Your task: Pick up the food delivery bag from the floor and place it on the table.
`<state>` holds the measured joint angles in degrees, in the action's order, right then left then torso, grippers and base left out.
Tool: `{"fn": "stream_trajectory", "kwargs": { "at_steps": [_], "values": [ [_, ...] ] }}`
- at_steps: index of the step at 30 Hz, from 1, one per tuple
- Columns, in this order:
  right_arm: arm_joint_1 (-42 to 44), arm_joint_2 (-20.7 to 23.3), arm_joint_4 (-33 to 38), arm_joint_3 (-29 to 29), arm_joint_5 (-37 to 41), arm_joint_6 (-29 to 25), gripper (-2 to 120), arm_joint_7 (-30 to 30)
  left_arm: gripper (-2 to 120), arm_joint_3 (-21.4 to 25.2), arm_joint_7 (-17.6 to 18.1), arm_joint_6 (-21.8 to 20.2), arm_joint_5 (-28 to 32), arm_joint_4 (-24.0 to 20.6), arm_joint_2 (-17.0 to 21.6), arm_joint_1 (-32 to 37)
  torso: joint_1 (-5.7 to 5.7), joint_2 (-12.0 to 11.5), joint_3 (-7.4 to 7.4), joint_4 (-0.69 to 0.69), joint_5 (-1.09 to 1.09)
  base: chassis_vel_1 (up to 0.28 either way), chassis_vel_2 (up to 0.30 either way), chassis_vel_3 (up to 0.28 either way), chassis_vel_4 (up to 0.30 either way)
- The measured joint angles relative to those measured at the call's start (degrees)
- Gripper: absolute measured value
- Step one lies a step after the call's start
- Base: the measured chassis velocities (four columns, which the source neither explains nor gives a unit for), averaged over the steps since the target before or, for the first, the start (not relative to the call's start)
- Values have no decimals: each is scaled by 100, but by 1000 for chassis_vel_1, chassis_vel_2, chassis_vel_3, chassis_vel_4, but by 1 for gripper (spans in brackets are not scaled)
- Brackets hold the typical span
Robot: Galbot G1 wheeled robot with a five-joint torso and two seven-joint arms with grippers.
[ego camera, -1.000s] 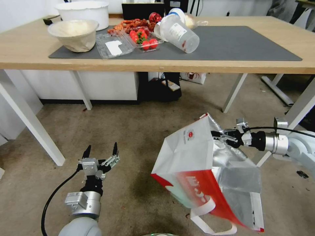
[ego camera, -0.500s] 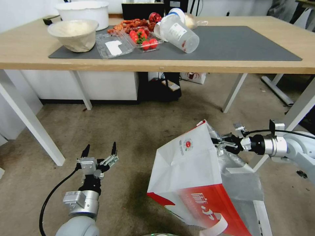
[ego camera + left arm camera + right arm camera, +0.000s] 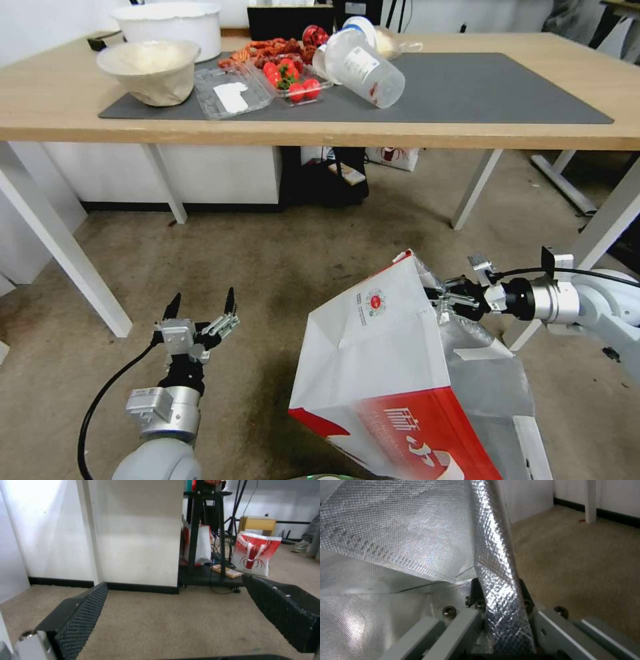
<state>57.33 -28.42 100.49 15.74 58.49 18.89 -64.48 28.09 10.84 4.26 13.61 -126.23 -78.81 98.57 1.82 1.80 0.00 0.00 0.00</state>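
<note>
Left gripper (image 3: 200, 305) low over the floor (image 3: 267, 280), jaws spread wide, nothing between them. Food delivery bag (image 3: 373, 360) to its right, tilted, red band lowest, foil mouth toward the right arm; off the floor or touching it, cannot tell, base cut off at the frame edge. Right gripper (image 3: 441, 298) at the bag's upper rim, jaws clamped on the foil edge; table (image 3: 320, 133) beyond, well above the bag.

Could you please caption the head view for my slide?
Right gripper pinches the food delivery bag's rim; open left gripper waits.
</note>
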Motion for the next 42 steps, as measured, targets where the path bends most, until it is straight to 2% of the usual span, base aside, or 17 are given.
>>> {"fn": "stream_trajectory", "kwargs": {
  "at_steps": [12,27,42],
  "values": [
    [266,17,160,183,-50,-7,0,-2,100,-96,265,3,290,-144,-16,-10,0,41,36,0,1,0,0,0,0],
    [641,114,370,615,-52,-23,0,-2,100,-87,214,-44,240,-243,-13,58,25,378,348,0,0,0,0,0,0],
    [640,139,462,621,-42,-24,0,13,100,-65,211,-27,172,-306,-13,116,84,764,678,0,0,0,0,0,0]
  ]
}}
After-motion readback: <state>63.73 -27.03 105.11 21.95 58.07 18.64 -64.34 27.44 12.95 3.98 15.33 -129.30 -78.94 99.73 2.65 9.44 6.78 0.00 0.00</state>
